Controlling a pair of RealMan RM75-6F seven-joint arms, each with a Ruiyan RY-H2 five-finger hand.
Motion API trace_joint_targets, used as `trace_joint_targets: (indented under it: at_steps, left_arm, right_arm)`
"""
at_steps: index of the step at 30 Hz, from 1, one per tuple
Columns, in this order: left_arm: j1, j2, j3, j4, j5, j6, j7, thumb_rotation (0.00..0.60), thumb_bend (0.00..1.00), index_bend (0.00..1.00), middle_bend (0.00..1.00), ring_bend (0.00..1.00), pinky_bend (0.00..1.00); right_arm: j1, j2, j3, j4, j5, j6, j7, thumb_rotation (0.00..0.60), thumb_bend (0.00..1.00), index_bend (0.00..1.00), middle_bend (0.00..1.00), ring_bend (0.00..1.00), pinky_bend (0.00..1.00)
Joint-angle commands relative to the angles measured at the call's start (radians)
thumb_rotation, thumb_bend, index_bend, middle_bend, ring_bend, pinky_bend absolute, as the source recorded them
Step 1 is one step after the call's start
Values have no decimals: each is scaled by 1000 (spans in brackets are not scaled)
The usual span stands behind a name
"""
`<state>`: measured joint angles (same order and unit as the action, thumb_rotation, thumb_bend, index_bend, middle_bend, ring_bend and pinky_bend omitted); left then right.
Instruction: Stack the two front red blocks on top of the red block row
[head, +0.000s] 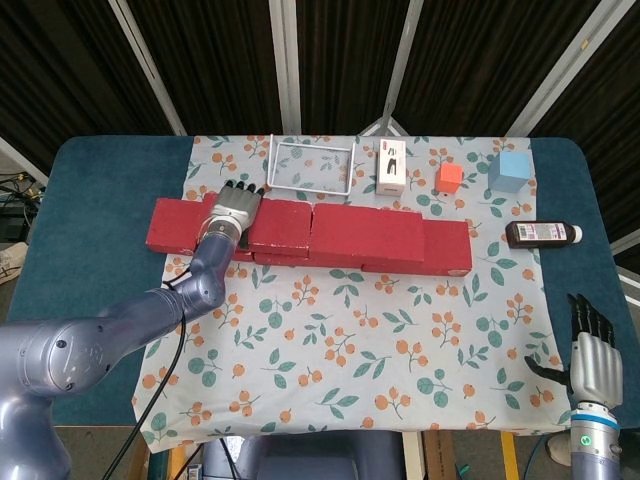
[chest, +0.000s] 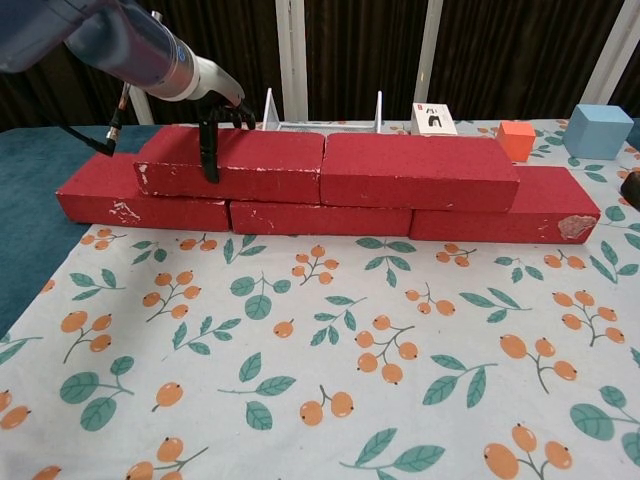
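Two red blocks lie side by side on top of the red block row (head: 172, 228) (chest: 140, 208). The upper left block (head: 283, 226) (chest: 265, 162) butts against the upper right block (head: 365, 233) (chest: 420, 168). My left hand (head: 234, 208) (chest: 214, 108) is letting go of the upper left block near its left end, thumb down the front face, fingers curled over the top back edge. My right hand (head: 591, 352) hovers off the table's front right corner, fingers straight and apart, holding nothing.
Behind the row stand a white wire rack (head: 310, 165), a small white box (head: 391, 168), an orange cube (head: 448, 178) and a light blue cube (head: 512, 171). A dark bottle (head: 543, 234) lies at the right edge. A floral cloth (head: 380, 340) covers the table.
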<state>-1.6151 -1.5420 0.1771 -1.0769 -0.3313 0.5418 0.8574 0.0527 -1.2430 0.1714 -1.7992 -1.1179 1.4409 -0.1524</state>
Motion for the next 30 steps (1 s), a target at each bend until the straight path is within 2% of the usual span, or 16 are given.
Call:
trace_joint_targets:
  at_steps: [1, 10, 15, 26, 30]
  left_arm:
    - [1, 2, -5, -3, 0, 3, 5, 600, 0, 26, 0, 0, 0]
    - [7, 20, -28, -29, 10, 19, 23, 600, 0, 0, 0, 0, 0]
    - [7, 61, -37, -77, 15, 36, 32, 600, 0, 0, 0, 0, 0]
    - [24, 235, -29, -259, 40, 62, 32, 600, 0, 0, 0, 0, 0]
    - [44, 324, 0, -370, 72, 54, 23, 600, 0, 0, 0, 0, 0]
  right_arm:
    - [0, 0, 0, 0, 1, 0, 0, 600, 47, 0, 5, 0, 0]
    - [0, 3, -1, -5, 7, -1, -11, 600, 47, 0, 5, 0, 0]
    - [1, 3, 1, -7, 15, 0, -21, 600, 47, 0, 5, 0, 0]
    - [1, 3, 1, -11, 21, 2, -27, 600, 47, 0, 5, 0, 0]
    - [2, 3, 0, -13, 18, 3, -26, 600, 47, 0, 5, 0, 0]
